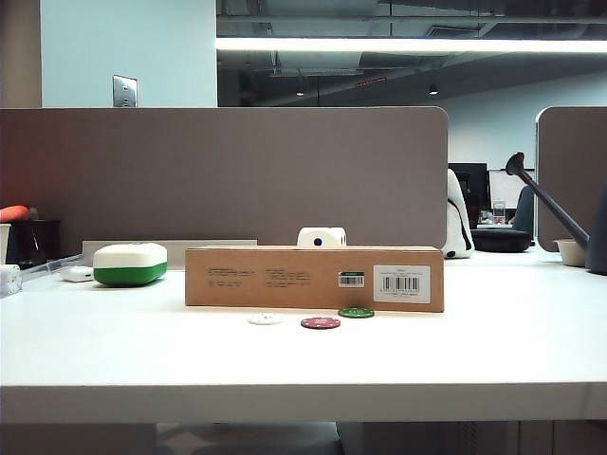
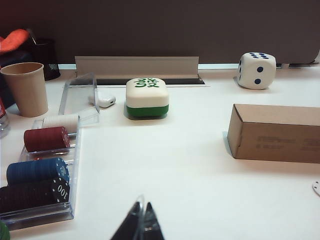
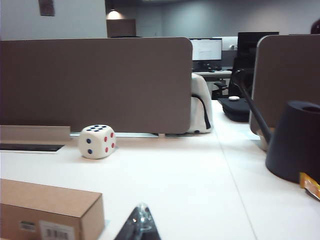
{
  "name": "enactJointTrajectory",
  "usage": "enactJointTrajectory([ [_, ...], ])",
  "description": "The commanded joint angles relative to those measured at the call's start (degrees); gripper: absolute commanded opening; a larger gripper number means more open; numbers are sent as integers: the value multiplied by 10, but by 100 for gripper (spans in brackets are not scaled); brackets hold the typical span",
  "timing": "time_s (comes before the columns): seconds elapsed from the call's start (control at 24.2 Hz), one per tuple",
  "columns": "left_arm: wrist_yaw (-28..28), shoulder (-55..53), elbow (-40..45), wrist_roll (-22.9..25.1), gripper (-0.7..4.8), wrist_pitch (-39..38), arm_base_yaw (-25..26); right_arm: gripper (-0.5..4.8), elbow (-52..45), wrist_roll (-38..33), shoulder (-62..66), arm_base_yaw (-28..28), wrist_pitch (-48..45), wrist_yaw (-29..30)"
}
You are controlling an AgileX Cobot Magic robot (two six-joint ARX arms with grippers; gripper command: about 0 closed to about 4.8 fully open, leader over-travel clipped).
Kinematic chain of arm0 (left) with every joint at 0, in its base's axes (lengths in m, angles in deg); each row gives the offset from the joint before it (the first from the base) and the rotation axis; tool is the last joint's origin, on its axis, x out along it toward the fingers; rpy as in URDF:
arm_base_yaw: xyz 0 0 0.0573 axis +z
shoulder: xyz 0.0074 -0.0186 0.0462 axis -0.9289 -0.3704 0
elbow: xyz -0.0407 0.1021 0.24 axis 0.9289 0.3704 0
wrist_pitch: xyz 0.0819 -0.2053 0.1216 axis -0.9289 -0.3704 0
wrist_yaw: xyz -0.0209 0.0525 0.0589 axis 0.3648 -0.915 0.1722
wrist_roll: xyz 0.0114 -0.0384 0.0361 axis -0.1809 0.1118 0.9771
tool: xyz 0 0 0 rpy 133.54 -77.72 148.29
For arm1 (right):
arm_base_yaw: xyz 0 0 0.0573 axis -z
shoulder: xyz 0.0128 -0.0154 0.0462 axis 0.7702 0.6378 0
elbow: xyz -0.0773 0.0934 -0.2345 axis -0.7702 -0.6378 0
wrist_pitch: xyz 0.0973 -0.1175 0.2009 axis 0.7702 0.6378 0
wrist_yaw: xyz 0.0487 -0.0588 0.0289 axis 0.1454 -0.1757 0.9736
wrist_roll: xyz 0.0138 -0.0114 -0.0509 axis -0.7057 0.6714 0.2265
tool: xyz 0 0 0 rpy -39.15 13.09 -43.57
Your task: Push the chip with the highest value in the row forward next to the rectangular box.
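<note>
My left jaws (image 2: pixel 141 222) sit well above the white desk (image 2: pixel 190 175), tips drawn together to a point, nothing between them. My right jaws (image 3: pixel 141 225) look the same, tips together and empty, though only the tips show at the frame edge, so I say that with some caution. Neither arm appears in the exterior view.

Ahead of my left jaws lies bare desk, then the end of the box (image 2: pixel 274 132), with a sliver of the white chip (image 2: pixel 316 187) at the frame edge. Beyond stand a white-and-green case (image 2: pixel 146 97) and a die (image 2: pixel 256 70). Off to the side a clear tray (image 2: pixel 70 150) holds stacked chips, with a paper cup (image 2: pixel 27 88) behind it.

Ahead of my right jaws is the box's labelled end, the die further back, and a dark watering can (image 3: pixel 292 140) to the side.

In the exterior view the green chip (image 1: pixel 356 313) lies flat just in front of the box (image 1: pixel 314 278), below its green sticker, close to or touching its front face. The red chip (image 1: pixel 321 323) lies just beside it, a little nearer the camera, and the white chip (image 1: pixel 266 319) sits left of that.
</note>
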State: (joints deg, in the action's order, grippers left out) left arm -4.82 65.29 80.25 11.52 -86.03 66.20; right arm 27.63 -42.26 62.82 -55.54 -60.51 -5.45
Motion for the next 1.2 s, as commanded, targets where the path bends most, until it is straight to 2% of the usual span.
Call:
enactJointTrajectory([
  [0.04,2,0,-2,-1,-5,4,0,-9,-18,-36,-3,5,-7,0],
  [0.62,2,0,-2,-2,-5,4,0,-9,-39,-44,-3,21,49,0],
  [1.2,2,0,-2,-2,-5,4,0,-9,-39,-44,-3,42,50,4],
])
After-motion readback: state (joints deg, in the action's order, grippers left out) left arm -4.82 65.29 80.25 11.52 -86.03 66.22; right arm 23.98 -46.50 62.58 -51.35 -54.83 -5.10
